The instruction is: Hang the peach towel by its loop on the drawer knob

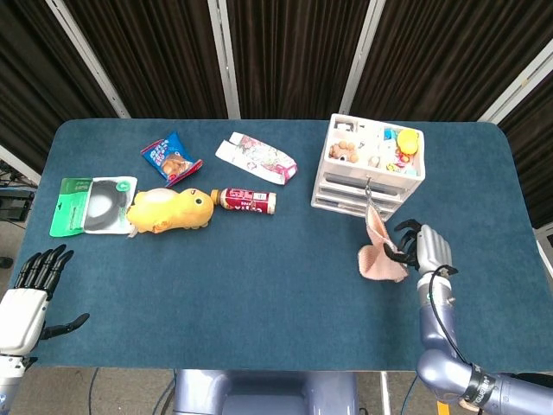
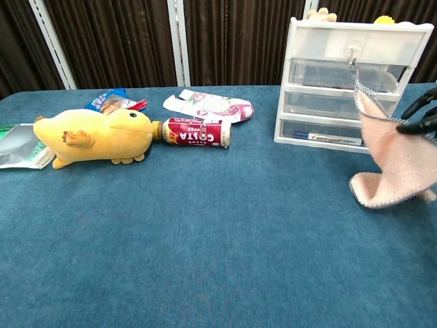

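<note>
1 peach towel point(image 2: 396, 171) hangs by its loop point(image 2: 356, 76) from the knob point(image 2: 352, 49) above the top drawer of 1 white 3-drawer unit point(image 1: 370, 169); its lower end rests on the blue table point(image 1: 276, 285), just left of the right hand's fingers point(image 1: 403, 245). Those fingers are spread; whether they touch the cloth I cannot tell. The right hand point(image 1: 425, 249) is cut off at the chest view's edge. The left hand point(image 1: 30, 285) is spread, holding nothing. Far left of the right fingers: 1 yellow plush point(image 2: 95, 137), 1 bottle point(image 2: 196, 132), 3 packets.
</note>
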Motion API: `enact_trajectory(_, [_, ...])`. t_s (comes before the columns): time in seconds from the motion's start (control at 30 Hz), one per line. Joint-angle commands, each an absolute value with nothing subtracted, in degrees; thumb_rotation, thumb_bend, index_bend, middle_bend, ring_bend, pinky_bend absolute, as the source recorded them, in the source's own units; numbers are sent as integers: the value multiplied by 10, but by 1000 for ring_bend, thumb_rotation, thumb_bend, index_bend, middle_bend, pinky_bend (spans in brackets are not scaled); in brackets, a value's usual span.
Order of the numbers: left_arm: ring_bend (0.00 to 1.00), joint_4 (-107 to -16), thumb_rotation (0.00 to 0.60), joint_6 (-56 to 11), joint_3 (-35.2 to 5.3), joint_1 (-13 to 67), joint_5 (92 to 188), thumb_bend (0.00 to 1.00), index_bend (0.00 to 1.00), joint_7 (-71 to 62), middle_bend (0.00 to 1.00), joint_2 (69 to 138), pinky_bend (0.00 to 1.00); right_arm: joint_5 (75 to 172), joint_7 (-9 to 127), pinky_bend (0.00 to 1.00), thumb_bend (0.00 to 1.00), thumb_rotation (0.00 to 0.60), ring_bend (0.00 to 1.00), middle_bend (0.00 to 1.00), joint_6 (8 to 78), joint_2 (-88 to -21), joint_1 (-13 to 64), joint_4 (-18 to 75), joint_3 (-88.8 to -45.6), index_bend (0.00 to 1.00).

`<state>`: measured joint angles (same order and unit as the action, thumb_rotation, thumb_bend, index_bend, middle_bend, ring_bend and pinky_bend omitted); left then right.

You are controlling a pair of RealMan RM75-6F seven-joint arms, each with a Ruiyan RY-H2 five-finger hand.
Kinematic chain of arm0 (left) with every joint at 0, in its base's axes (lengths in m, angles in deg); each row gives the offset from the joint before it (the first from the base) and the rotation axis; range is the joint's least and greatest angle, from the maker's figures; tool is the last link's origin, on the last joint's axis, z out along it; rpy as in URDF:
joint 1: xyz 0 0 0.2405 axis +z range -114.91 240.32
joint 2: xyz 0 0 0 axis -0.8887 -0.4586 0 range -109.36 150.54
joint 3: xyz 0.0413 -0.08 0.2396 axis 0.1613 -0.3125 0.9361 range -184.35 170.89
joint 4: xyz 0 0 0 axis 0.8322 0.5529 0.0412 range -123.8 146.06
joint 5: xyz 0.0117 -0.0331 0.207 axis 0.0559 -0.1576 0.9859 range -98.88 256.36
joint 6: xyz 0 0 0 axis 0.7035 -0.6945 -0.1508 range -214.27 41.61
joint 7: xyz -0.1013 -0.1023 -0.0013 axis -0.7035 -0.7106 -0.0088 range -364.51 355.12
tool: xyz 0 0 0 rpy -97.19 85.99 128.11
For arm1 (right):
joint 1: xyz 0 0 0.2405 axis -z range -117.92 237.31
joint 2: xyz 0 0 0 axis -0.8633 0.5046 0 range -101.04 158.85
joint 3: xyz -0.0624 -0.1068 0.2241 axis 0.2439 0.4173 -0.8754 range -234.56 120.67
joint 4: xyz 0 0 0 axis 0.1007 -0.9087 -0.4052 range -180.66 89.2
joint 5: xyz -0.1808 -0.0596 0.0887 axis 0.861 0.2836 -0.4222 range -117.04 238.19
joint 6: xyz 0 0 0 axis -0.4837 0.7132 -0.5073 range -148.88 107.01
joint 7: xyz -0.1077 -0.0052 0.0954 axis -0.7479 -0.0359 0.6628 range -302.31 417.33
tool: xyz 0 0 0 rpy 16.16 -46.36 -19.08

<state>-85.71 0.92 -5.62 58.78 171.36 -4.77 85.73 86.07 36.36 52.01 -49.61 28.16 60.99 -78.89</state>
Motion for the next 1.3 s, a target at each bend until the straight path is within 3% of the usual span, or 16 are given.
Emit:
enact_trajectory(0.03, [0, -857, 600, 9, -56, 588, 1713, 0, 0, -49, 0, 857, 0, 867, 349, 289, 78, 600, 86, 139, 504, -481, 288, 622, -762, 51])
enact_trajectory(0.13, [0, -857, 600, 10, -56, 588, 1714, 0, 0, -50, 0, 857, 0, 889, 348, 232, 40, 600, 7, 69, 506, -472, 300, 632, -740, 10])
enact_trajectory(0.33, [0, -857, 600, 11, -55, 588, 1717, 0, 0, -52, 0, 855, 0, 966, 351, 166, 26, 600, 0, 19, 514, -430, 334, 665, -684, 9])
enact_trajectory(0.5, [0, -855, 600, 13, -54, 588, 1720, 0, 0, -52, 0, 855, 0, 1134, 385, 87, 25, 600, 0, 0, 553, -374, 391, 678, -619, 9])
enact_trajectory(0.6, [0, -853, 600, 15, -54, 589, 1723, 0, 0, -51, 0, 856, 0, 1282, 408, 50, 26, 600, 0, 0, 615, -353, 437, 636, -567, 4])
enact_trajectory(0.73, [0, -850, 600, 17, -53, 589, 1728, 0, 0, -45, 0, 857, 0, 1380, 446, 25, 26, 600, 0, 0, 682, -348, 487, 561, -530, 0])
enact_trajectory(1.0, [0, -846, 600, 16, -55, 589, 1724, 0, 0, -27, 0, 861, 0, 1413, 497, 24, 25, 600, 0, 0, 723, -352, 529, 509, -533, 0])
enact_trajectory(1.3, [0, -844, 600, 18, -56, 591, 1719, 0, 0, -41, 0, 859, 0, 1407, 501, 23, 25, 600, 0, 0, 702, -356, 536, 514, -550, 0])
